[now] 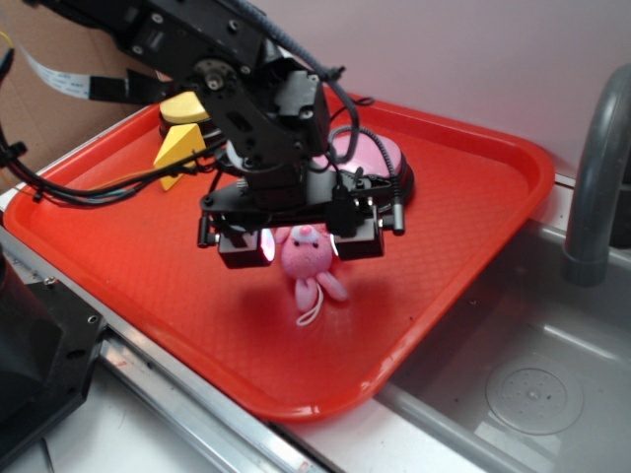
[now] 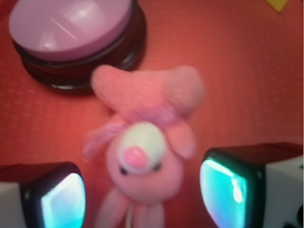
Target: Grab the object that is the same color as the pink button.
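Observation:
The object, a small pink plush bunny [image 1: 309, 260] [image 2: 142, 159] with a white snout and a white string loop, lies on the red tray [image 1: 444, 227]. My gripper [image 1: 301, 242] [image 2: 142, 194] hangs over it, open, one glowing pad [image 2: 64, 202] on each side of the toy's head with gaps showing on both sides. The pink button [image 1: 370, 158] [image 2: 71, 23], a pale dome on a black base, sits just behind the bunny. Much of the button is hidden by the arm in the exterior view.
A yellow wedge block [image 1: 177, 150] and a yellow-topped button [image 1: 182, 108] sit at the tray's back left. To the right are a steel sink [image 1: 532, 394] and a grey faucet [image 1: 596, 168]. A black fixture [image 1: 39, 365] stands at the front left.

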`<state>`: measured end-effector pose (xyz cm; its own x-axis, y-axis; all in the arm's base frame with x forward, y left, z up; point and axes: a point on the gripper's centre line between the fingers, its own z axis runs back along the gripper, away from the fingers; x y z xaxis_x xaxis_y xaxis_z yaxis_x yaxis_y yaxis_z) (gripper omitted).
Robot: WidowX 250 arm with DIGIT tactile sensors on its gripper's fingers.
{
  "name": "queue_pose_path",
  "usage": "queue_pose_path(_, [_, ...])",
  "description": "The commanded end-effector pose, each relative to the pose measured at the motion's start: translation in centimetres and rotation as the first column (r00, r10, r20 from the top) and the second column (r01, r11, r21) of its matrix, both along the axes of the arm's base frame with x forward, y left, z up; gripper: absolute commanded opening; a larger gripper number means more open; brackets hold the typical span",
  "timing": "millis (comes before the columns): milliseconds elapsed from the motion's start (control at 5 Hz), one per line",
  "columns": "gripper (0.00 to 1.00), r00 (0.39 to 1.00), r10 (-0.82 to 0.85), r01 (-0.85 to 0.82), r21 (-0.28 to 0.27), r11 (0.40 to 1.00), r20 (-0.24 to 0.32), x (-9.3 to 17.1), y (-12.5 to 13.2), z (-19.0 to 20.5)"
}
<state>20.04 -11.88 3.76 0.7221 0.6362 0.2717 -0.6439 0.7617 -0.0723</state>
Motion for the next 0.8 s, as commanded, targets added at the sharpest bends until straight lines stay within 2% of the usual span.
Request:
queue_pose_path(0, [0.39,0.987,0.142,-0.15,0.135,0.979,0.069,1.6,0.5,0.1])
queue_pose_path(200, [0.0,0.992,0.124,-0.127,0.101,0.987,0.032,1.3,0.2,-0.4])
queue_pose_path(400, [0.0,0.989,0.148,-0.148,0.117,0.982,0.007,0.6,0.3,-0.3])
queue_pose_path(600, [0.0,0.993,0.115,-0.114,0.071,0.991,-0.012,-0.1,0.5,0.4])
